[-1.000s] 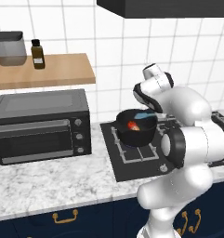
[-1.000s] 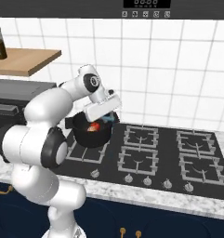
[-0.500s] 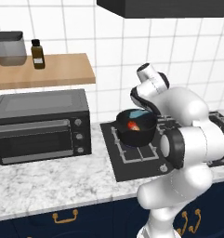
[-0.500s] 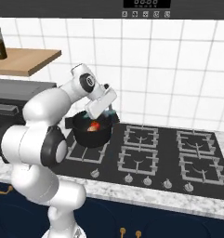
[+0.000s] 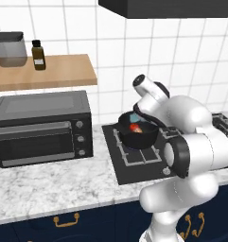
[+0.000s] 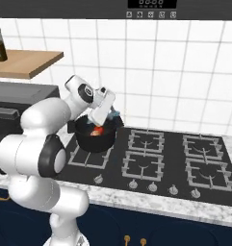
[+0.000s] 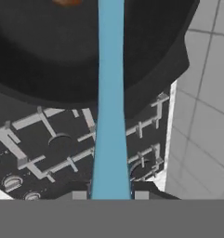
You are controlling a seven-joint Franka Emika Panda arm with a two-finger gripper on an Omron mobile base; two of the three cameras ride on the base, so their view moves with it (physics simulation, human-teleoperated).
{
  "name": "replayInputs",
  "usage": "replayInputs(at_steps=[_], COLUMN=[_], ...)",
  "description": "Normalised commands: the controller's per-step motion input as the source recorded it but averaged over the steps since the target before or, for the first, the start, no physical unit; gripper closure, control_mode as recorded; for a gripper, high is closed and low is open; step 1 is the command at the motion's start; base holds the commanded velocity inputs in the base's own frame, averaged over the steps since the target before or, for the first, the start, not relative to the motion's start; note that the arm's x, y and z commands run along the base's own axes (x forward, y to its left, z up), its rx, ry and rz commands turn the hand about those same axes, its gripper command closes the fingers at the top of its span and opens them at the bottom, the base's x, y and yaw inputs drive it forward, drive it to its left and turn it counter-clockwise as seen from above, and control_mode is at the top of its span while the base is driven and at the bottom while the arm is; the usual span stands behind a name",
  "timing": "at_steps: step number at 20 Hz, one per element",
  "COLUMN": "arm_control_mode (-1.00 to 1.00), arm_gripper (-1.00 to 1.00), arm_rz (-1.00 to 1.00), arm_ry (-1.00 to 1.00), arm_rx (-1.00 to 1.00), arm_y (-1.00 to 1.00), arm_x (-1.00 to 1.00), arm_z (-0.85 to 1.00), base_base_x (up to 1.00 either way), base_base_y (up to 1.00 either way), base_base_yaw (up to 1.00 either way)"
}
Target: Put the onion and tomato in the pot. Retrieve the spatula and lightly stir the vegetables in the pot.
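Late stage, by the look of it — loading done, stirring in hand. Pot (image 5: 136, 134) on the left burner of the hob (image 6: 156, 161), holding the tomato (image 5: 135, 128); a brownish-orange edge at the top of the hand view is probably the onion (image 7: 67, 2). Gripper (image 7: 110, 193) closed on the spatula (image 7: 110, 93), handle clamped between both tips, blade reaching down into the pot. Left to do — the light stir itself.
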Motion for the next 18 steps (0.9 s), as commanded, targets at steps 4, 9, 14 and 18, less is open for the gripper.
replayInputs(at_steps=[4, 9, 14, 18], arm_control_mode=[-1.0, -1.0, -1.0, -1.0], arm_gripper=[1.0, 1.0, 1.0, 1.0], arm_rz=[0.41, 0.3, 0.34, 0.33], arm_ry=[-0.13, -0.24, -0.17, -0.11], arm_rx=[-0.15, -0.24, -0.25, -0.26], arm_y=[0.0, 0.0, 0.0, 0.0], arm_x=[0.16, 0.12, 0.28, 0.37], arm_z=[0.0, 0.0, 0.0, 0.0], base_base_x=[0.0, 0.0, 0.0, 0.0], base_base_y=[0.0, 0.0, 0.0, 0.0], base_base_yaw=[0.0, 0.0, 0.0, 0.0])
